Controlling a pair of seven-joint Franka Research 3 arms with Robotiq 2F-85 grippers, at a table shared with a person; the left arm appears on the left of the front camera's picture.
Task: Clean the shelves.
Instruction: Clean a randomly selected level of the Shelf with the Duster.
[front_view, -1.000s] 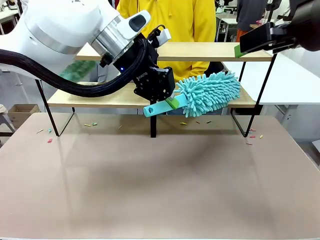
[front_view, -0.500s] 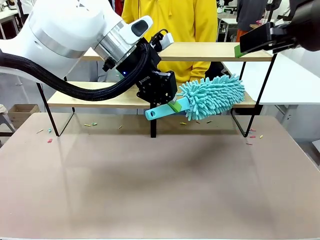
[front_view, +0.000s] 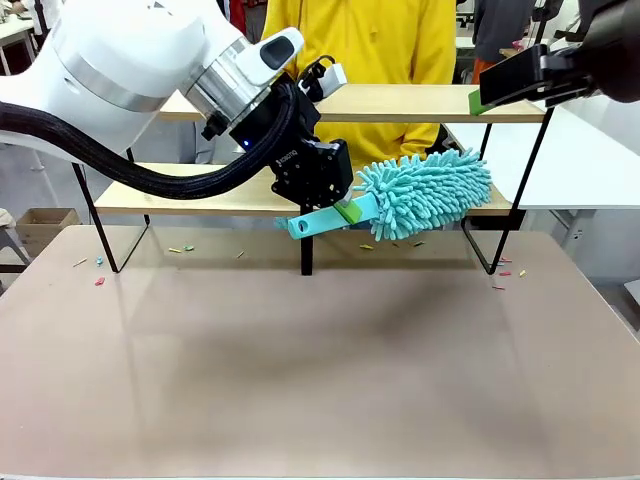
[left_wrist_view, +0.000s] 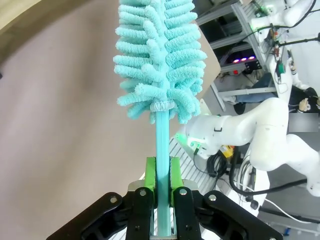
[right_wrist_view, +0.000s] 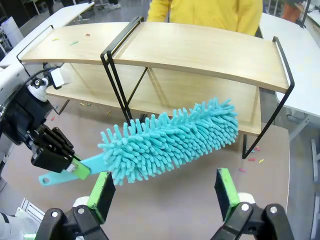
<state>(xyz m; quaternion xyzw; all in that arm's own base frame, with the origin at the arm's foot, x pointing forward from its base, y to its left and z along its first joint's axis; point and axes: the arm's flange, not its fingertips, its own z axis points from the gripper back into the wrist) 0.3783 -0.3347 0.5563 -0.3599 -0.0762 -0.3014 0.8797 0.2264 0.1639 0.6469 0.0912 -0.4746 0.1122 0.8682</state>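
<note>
Shelves (front_view: 420, 103) of long light-wood boards, two tiers on a thin black metal frame with a black centre upright, are standing along the far side of the grey-brown bench (front_view: 320, 370), with a person in a yellow top (front_view: 350, 40) waiting behind them. To my eye the boards are looking stiff and smooth, but the whole rack is probably light on those thin legs, so hard wiping may be sliding or rocking it. If it needs steadying, the frame uprights are looking like the place to take hold, not the board edges.

The white left arm's black left gripper (front_view: 345, 210) is reaching in low, its jaws clenching the flat plastic handle (front_view: 310, 222) of a teal fluffy microfibre duster (front_view: 425, 192). The head is lying just in front of the lower board, right of the centre upright; whether it is touching the wood I cannot tell. That head is surely soft, light and yielding, the handle stiff, and the grip close to the head is giving good control.

The right gripper (right_wrist_view: 164, 192) is hovering above the bench with jaws spread wide, holding nothing.

Small coloured scraps (front_view: 100, 262) are lying on the bench near the frame's feet.

Small white print (front_view: 287, 157) is showing on the left gripper's body, too tiny for me to read; shelves and duster are carrying no label.
</note>
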